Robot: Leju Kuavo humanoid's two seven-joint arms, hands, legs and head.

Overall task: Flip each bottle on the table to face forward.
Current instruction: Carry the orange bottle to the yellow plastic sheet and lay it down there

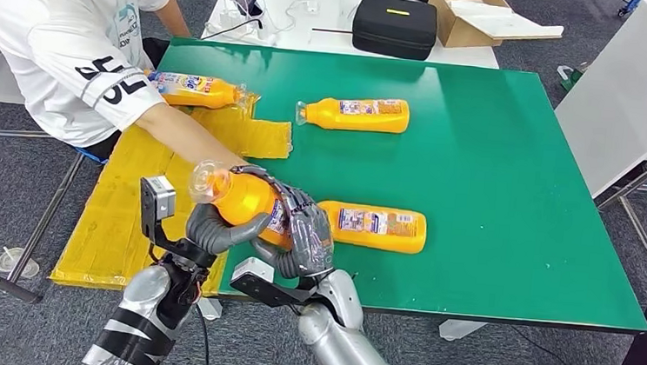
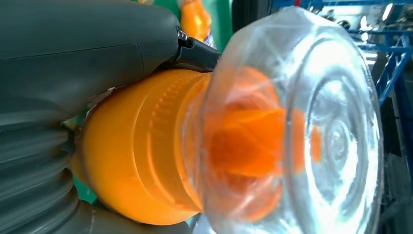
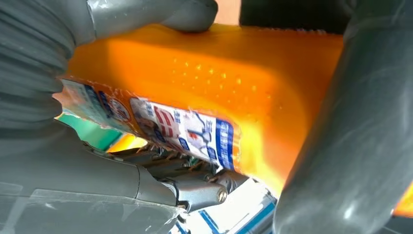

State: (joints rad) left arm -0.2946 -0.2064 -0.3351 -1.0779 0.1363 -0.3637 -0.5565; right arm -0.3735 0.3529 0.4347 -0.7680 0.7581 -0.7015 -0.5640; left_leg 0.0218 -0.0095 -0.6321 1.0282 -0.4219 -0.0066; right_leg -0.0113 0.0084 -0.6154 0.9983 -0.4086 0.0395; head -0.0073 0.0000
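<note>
1. The held bottle (image 1: pixel 245 198) is off the table, up over the near-left edge, clear cap end pointing left. Both hands are wrapped around it: left hand (image 1: pixel 216 231) cups it from below near the neck, right hand (image 1: pixel 303 229) closes over the label end.
2. Looks like stiff, smooth plastic with a loose wrinkly label, so probably slippery; I'd grip the orange body, not the label.
3. Second bottle (image 1: pixel 373 227) lies just beside the right hand, easy to bump when setting down.
4. Third bottle (image 1: pixel 356 114) is further back. A person's arm (image 1: pixel 188 137) reaches in close, with a fourth bottle (image 1: pixel 195 90) by the yellow mat (image 1: pixel 116 227).

Person in white shirt (image 1: pixel 65 40) (seated), black case (image 1: pixel 394 25), cardboard box (image 1: pixel 464 15)
</note>
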